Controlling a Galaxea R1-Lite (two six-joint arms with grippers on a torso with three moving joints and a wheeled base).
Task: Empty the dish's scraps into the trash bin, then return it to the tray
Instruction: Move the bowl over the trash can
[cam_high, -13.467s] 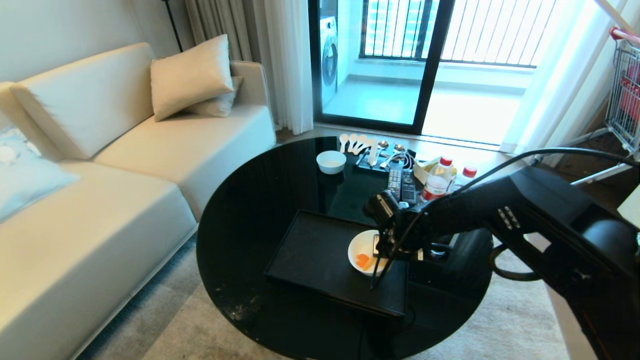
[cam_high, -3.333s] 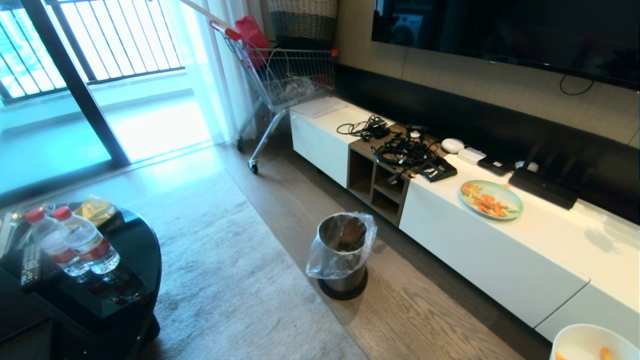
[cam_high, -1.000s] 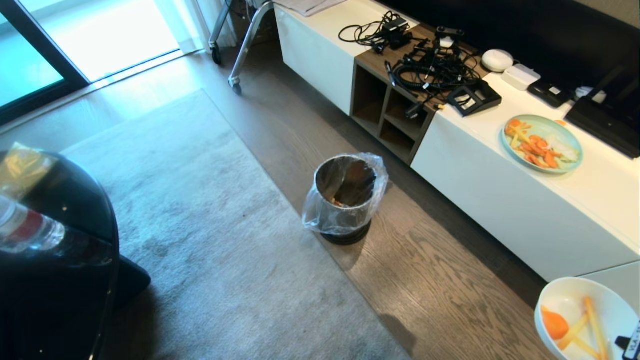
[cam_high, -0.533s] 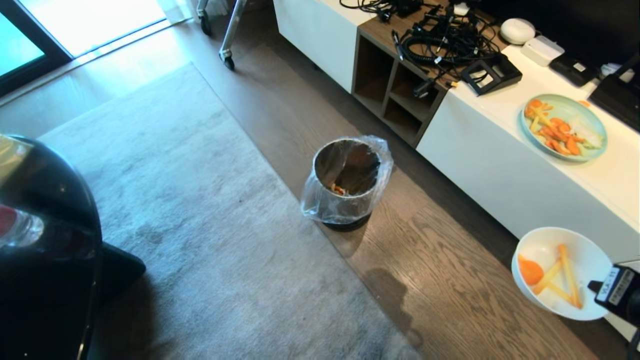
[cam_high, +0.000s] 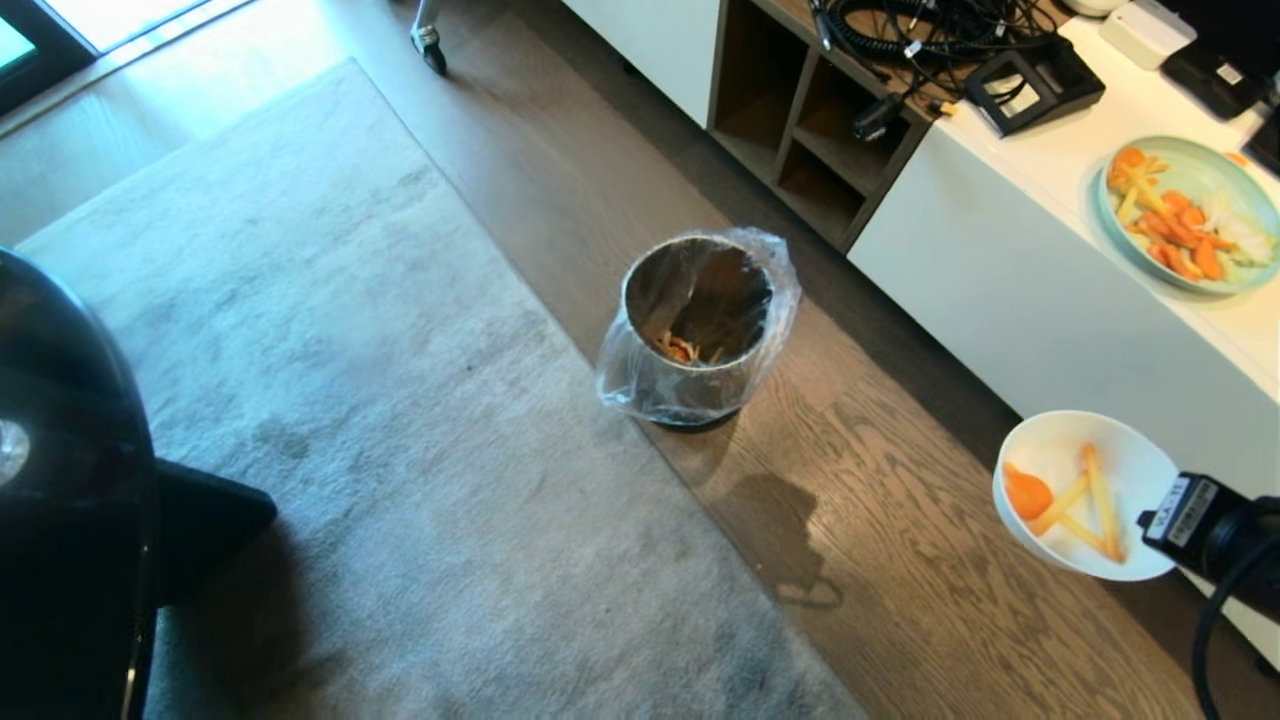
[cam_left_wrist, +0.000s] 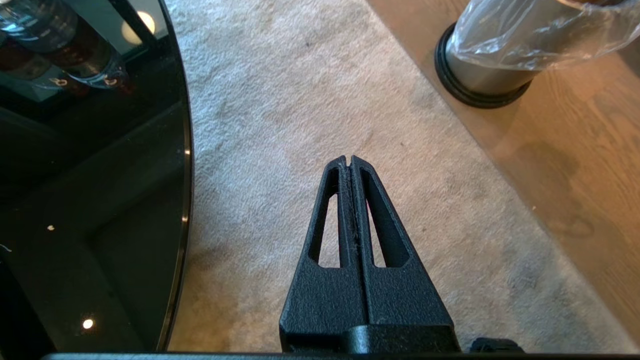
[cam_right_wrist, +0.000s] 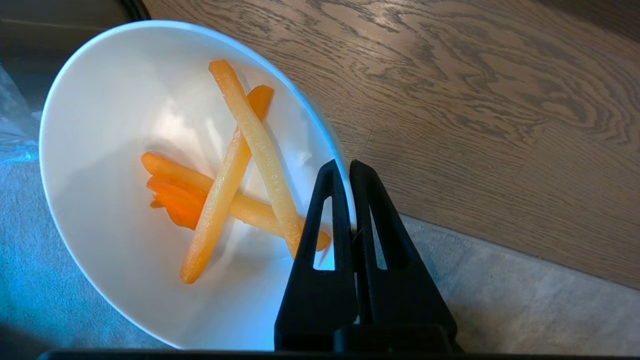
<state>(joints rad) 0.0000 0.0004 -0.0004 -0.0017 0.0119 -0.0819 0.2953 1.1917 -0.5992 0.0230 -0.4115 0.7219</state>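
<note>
A: Going from the left: the black glass table (cam_high: 70, 500), then the rug (cam_high: 400, 400), and the left gripper (cam_left_wrist: 350, 161) hanging over that rug, pressed shut on nothing.

B: And the trash bin (cam_high: 697, 335)?

A: In the middle, on the wood floor, bag over its rim, some orange bits already lying inside. Further right is the white cabinet (cam_high: 1040, 290) with a teal plate (cam_high: 1190, 212) of food (not our concern).

B: So where is the bowl?

A: Far right, in the air over the floor, well apart from the bin. The right gripper (cam_right_wrist: 350, 167) is clamped on the bowl's (cam_high: 1085, 495) rim, one finger inside and one outside. The scraps (cam_high: 1065, 495) lie in it: an orange slice and a few pale fries.

B: Risky hold?

A: I'd say so. It looks glossy, stiff and breakable, so it could slip or swing in a rim pinch. Light scraps should slide out easily when tipped.

B: Changed from half a second ago?

A: The bowl sits higher and a bit further left in the head view, with more of the gripper showing; the bin is still not reached.
</note>
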